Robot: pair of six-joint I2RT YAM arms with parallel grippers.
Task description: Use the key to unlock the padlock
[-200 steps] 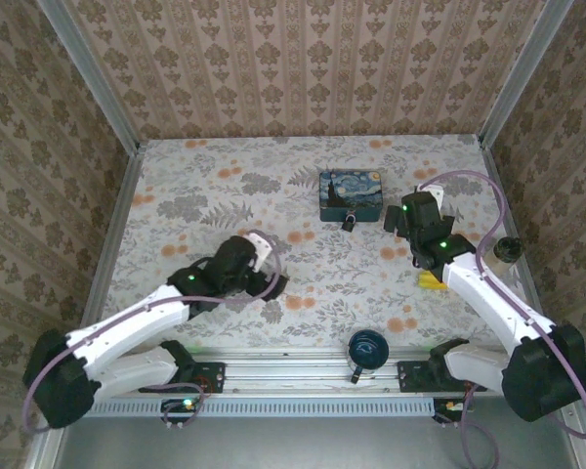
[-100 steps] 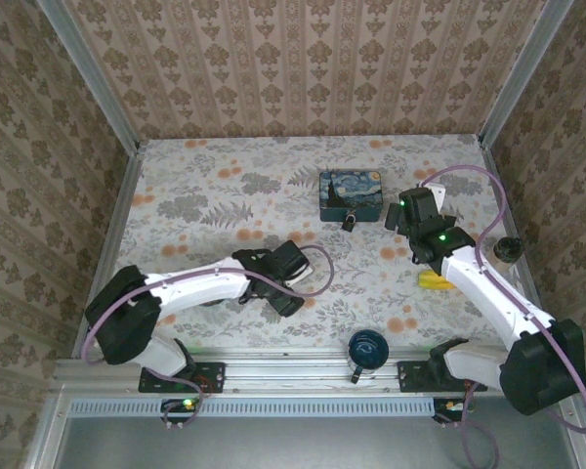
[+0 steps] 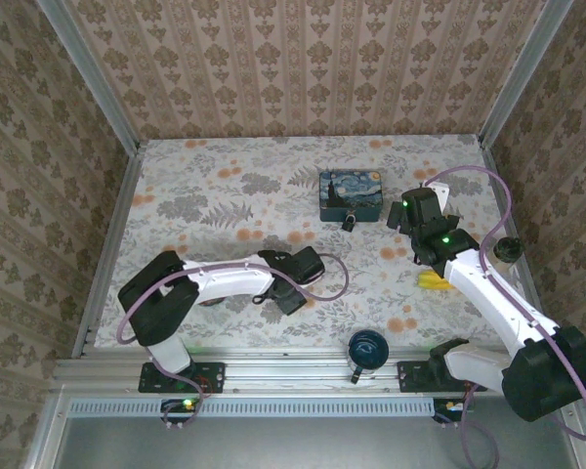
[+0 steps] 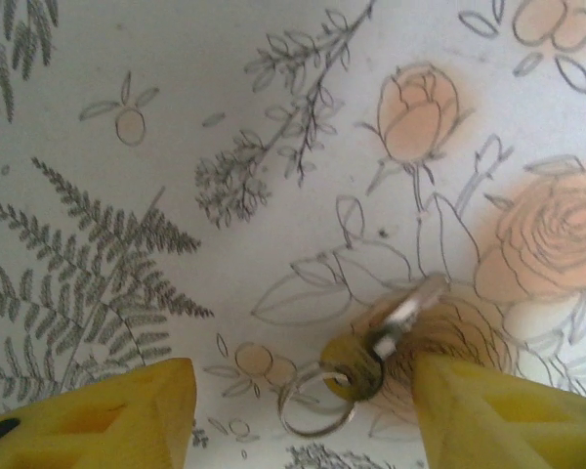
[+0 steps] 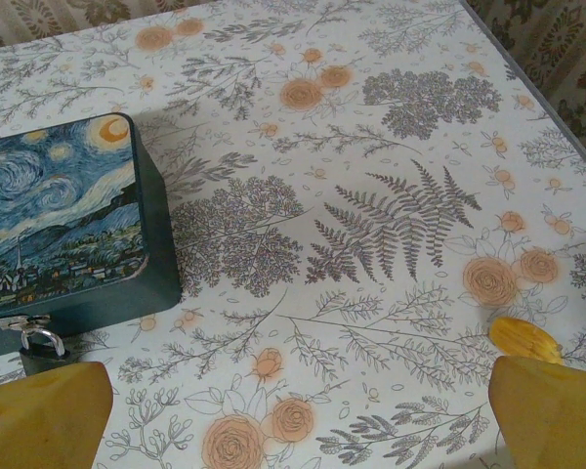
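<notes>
The left pincer (image 4: 301, 391) stands with its yellow jaws apart, astride the small brass-headed key with a silvery blade (image 4: 376, 352) and its thin wire ring (image 4: 315, 403). Both lie flat on the floral surface (image 4: 176, 147), toward its near edge. A flat key offers little to bite (the ring sits nearest the jaws' line), so the jaws may catch only the ring and leave the key dangling, or skid it aside. The right pincer (image 5: 293, 420), jaws wide and empty, hovers near the tiny dark padlock with a silvery shackle (image 5: 39, 344). It hangs on the blue-and-yellow starry-night tin (image 5: 63, 210) toward the far edge, right of centre, and unsteadied it could swing away.
</notes>
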